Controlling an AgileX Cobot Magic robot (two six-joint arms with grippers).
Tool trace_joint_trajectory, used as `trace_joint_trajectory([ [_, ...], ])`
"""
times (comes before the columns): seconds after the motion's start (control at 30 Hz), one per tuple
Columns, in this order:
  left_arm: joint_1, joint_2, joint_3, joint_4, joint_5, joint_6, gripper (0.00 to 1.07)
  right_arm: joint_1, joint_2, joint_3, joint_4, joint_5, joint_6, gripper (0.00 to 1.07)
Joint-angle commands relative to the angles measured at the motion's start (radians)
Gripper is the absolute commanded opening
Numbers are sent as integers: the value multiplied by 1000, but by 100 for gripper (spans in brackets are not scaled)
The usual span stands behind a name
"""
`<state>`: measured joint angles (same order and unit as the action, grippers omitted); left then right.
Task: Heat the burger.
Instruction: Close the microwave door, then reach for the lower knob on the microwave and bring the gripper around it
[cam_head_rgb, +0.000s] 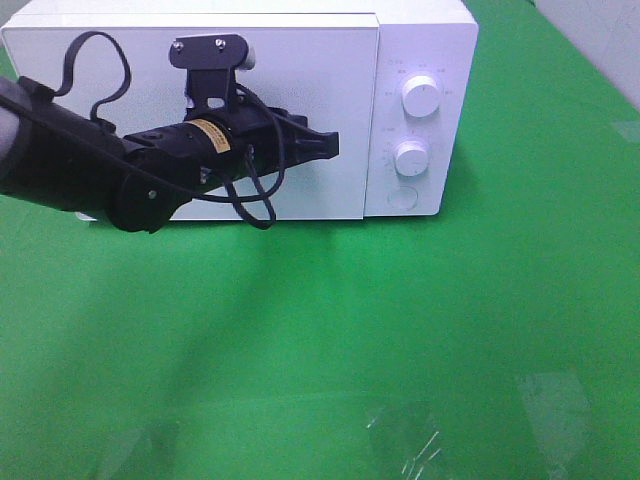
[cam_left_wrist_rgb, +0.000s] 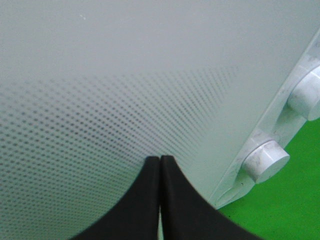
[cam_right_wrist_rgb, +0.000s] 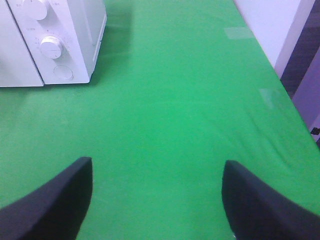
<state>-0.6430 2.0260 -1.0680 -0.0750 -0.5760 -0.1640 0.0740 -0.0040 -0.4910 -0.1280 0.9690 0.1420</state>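
White microwave (cam_head_rgb: 440, 40) shut, upper frame; we see no burger, presumably inside. Left gripper (cam_head_rgb: 333, 146) jaws together at the door (cam_head_rgb: 310, 70), right gripper (cam_right_wrist_rgb: 157, 165) jaws apart. Dials (cam_head_rgb: 420, 97) remain.

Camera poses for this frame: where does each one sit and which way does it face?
Exterior high: mounted high, looking down on the white box-shaped microwave on the green cloth; the shut black left gripper shows before its door.
Left wrist: on the left arm, close up on the dotted door; its shut fingertips show.
Right wrist: on the right arm, facing down across the cloth; the open right gripper shows.
Shared: all three show the round white upper knob and lower knob.
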Motion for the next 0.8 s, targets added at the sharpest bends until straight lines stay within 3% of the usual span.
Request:
trace_joint_trajectory([
  [0.03, 25, 26, -75, -161, -65, 47, 0, -5, -25, 1, 3, -7, 12, 71],
  [0.1, 25, 29, -81, -189, -65, 68, 0, -5, -25, 1, 3, -7, 12, 71],
  [0.13, 25, 31, -90, -247, -64, 124, 0, -5, -25, 1, 3, -7, 12, 71],
  [0.2, 25, 29, -92, -265, -60, 147, 0, -5, -25, 1, 3, -7, 12, 71],
  [0.5, -42, -74, -19, -239, 168, 154, 0, -5, -25, 1, 3, -7, 12, 71],
  [0.53, -70, -103, 12, -239, 214, 154, 10, -5, -25, 1, 3, -7, 12, 71],
  [0.57, -70, -103, 12, -239, 214, 154, 10, -5, -25, 1, 3, -7, 12, 71],
  [0.63, -104, -152, 63, -238, 288, 154, 47, -5, -25, 1, 3, -7, 12, 71],
  [0.67, -104, -152, 63, -238, 288, 154, 47, -5, -25, 1, 3, -7, 12, 71],
  [0.7, -123, -181, 89, -238, 338, 154, 82, -5, -25, 1, 3, -7, 12, 71],
  [0.73, -123, -181, 89, -238, 338, 154, 82, -5, -25, 1, 3, -7, 12, 71],
  [0.77, -140, -210, 111, -237, 433, 152, 101, -5, -25, 1, 3, -7, 12, 71],
  [0.8, -140, -210, 111, -237, 433, 152, 101, -5, -25, 1, 3, -7, 12, 71],
])
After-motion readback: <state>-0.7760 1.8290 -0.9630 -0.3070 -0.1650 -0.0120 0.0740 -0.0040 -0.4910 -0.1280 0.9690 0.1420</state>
